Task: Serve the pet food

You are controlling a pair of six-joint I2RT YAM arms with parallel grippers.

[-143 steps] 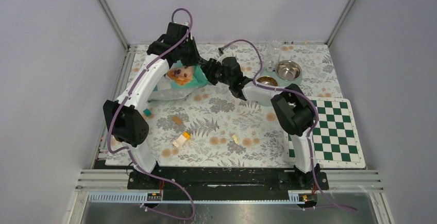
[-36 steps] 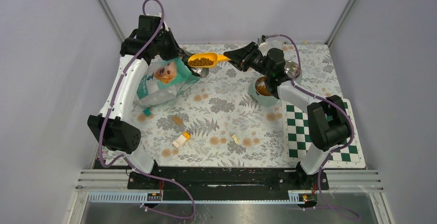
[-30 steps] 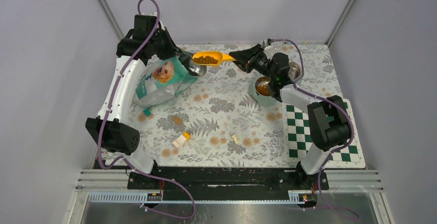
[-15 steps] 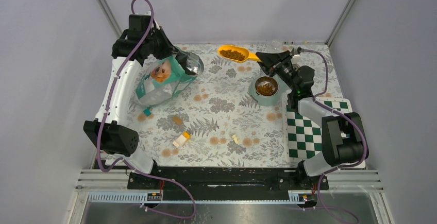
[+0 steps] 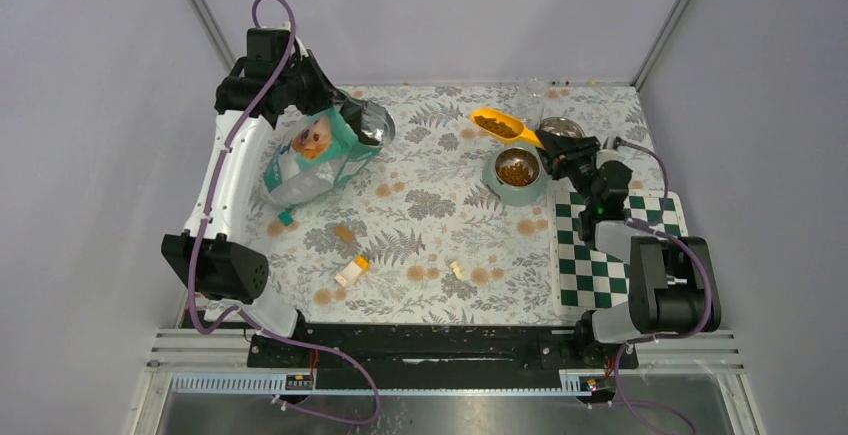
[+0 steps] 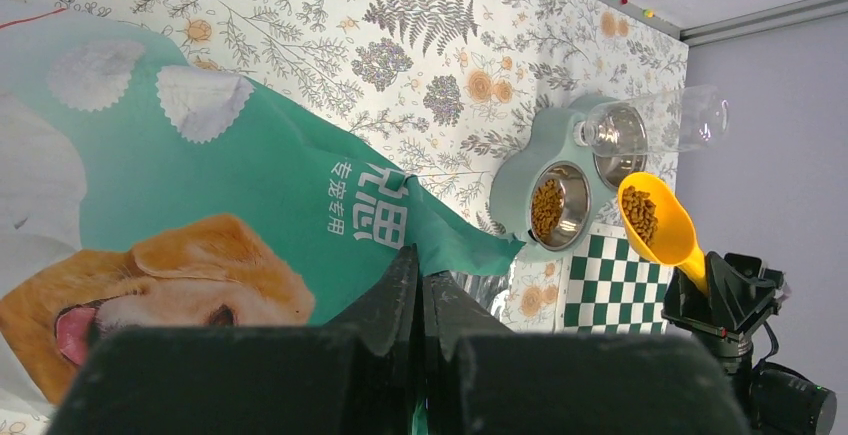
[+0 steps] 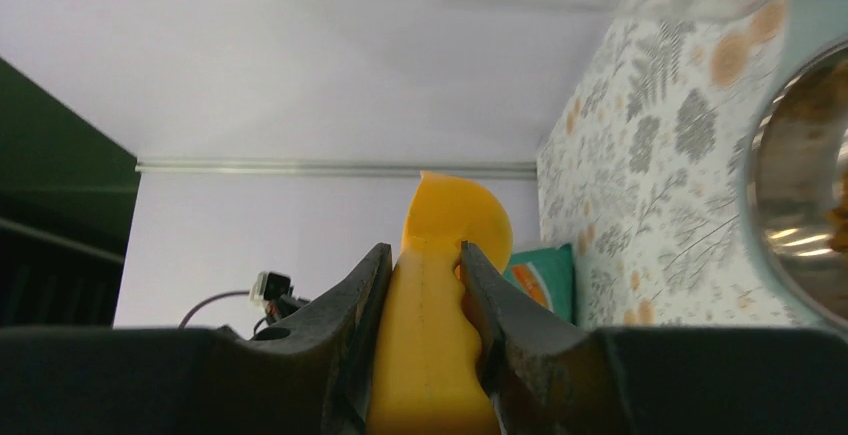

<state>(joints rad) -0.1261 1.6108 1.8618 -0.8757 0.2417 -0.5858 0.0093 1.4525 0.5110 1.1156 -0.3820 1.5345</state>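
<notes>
The teal pet food bag (image 5: 318, 152) with the golden retriever picture leans at the back left, its silver-lined mouth open to the right. My left gripper (image 5: 334, 105) is shut on the bag's top edge; in the left wrist view the shut gripper (image 6: 421, 267) pinches the teal bag (image 6: 200, 185). My right gripper (image 5: 549, 145) is shut on the handle of a yellow scoop (image 5: 497, 126) holding brown pet food (image 5: 494, 125). The scoop hangs just behind the teal feeder's left bowl (image 5: 517, 168), which holds kibble. In the right wrist view the fingers (image 7: 375, 285) clamp the scoop handle (image 7: 440, 295).
The feeder's second steel bowl (image 5: 563, 131) and a clear bottle (image 5: 531, 96) stand at the back right. A green chessboard mat (image 5: 640, 265) lies under the right arm. Small toy blocks (image 5: 351, 271) lie on the floral cloth (image 5: 420, 215) in the middle and front.
My right gripper has carried the loaded scoop from the bag's mouth rightwards to the feeder and turned it. My left gripper still holds the bag's edge.
</notes>
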